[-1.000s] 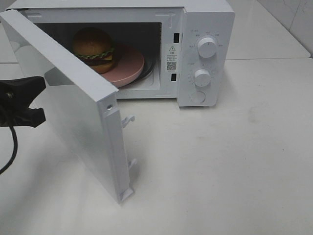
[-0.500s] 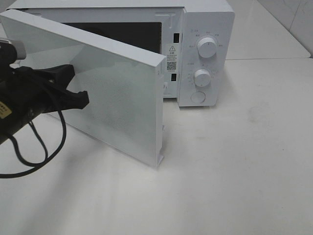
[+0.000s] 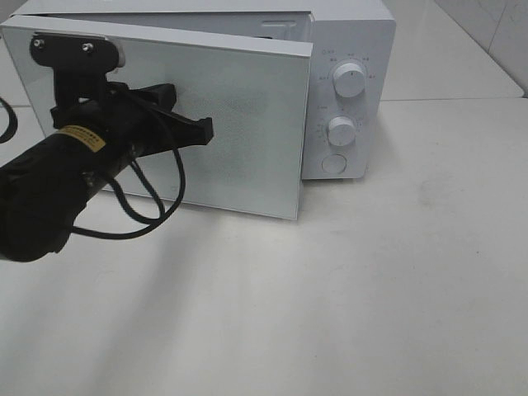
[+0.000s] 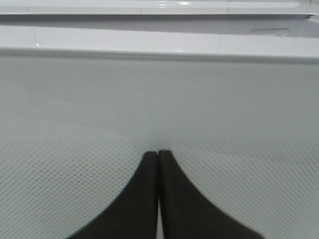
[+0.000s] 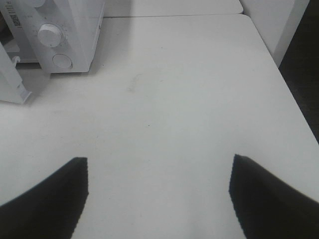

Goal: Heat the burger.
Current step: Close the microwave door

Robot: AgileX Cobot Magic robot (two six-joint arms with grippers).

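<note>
Exterior high view: a white microwave (image 3: 346, 49) stands at the back of a white table (image 3: 371, 289), its door (image 3: 247, 124) swung almost shut but ajar, with the free edge standing a little off the body beside the control panel. The burger cannot be seen in any view; the door covers the whole opening. The left gripper (image 3: 202, 130) reaches across the door's face, and in the left wrist view its two black fingers (image 4: 149, 199) are pressed together with nothing between them, tips at the dotted mesh of the door window and seemingly touching it. A yellow label (image 3: 81, 138) on the left arm carries dark print too small to read. On the panel sit an upper knob (image 3: 350, 80), a lower knob (image 3: 341, 130) and a round button (image 3: 333, 163); the fine markings around the knobs are also unreadable. The right gripper (image 5: 159, 160) hangs over bare table well away from the microwave, fingers spread wide and empty.
</note>
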